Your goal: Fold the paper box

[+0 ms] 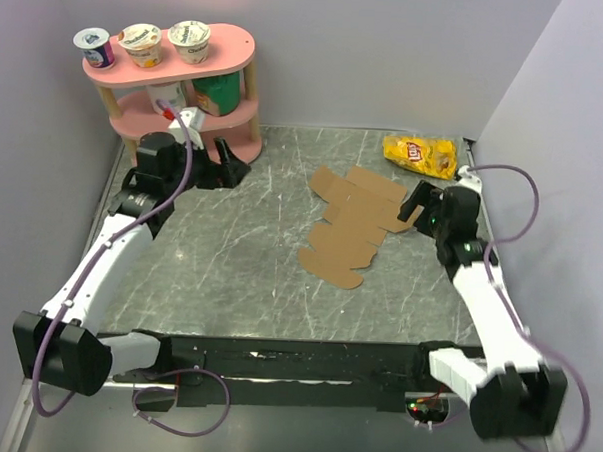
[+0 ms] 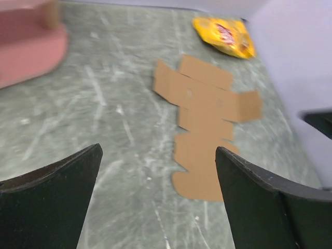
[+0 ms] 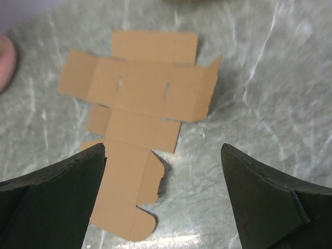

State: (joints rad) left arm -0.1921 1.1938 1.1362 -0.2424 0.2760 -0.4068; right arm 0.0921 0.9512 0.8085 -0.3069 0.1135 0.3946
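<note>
One flat paper box (image 1: 351, 228), edges exposed

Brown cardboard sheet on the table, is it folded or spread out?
Spread out. The flat brown cardboard sheet lies unfolded on the grey marbled table, all flaps out; only one side flap looks slightly raised.

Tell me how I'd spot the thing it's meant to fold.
Look at the grey marbled table, right of its middle. A flat brown cardboard sheet lies there, cut into flaps. Unlike the yellow chip bag beyond it, it is plain and unprinted.
</note>
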